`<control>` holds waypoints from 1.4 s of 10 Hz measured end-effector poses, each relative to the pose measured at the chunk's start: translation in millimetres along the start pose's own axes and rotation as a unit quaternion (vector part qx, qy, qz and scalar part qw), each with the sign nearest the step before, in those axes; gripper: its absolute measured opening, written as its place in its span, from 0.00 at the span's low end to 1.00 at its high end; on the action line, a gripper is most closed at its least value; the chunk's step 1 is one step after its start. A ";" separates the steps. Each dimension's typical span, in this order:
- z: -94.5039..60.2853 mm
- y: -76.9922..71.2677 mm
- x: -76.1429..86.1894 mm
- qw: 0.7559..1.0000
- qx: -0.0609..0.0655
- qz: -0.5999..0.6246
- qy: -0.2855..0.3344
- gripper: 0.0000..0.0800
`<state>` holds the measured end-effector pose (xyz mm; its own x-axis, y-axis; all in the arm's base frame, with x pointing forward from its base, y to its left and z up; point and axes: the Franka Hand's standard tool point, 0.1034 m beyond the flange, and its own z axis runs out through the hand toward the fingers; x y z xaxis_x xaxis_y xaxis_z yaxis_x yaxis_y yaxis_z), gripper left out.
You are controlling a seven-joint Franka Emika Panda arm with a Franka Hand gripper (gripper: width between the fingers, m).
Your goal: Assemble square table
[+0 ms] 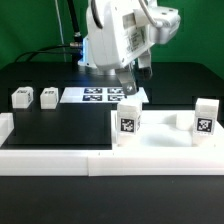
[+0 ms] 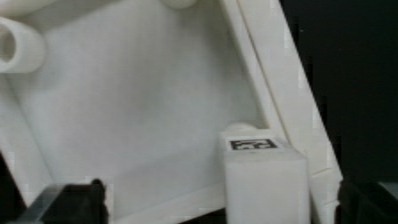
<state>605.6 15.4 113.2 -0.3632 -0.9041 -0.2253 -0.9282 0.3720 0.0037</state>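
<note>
Overhead, the gripper (image 1: 133, 88) hung above the left edge of the square table top (image 1: 165, 142). The top lay on the counter (image 1: 60, 125) at the exterior view's right, w/ two tagged legs (image 1: 130, 122) upright at its front corners. The jaws seemed spread wide and held nothing, and both fingers showed in the wrist view. Two loose legs (image 1: 22, 97) sat close together, beside the marker board (image 1: 105, 95).
</note>
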 end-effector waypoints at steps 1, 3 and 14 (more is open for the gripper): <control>2.2 0.6 0.2 1.000 -0.001 0.000 0.001 0.81; 2.9 0.9 0.3 1.000 -0.002 0.000 0.001 0.81; -1.2 6.5 2.4 0.949 0.006 -0.315 0.003 0.81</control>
<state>598.6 15.4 113.9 0.2635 -0.9490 -0.1732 -0.9602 -0.2407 -0.1419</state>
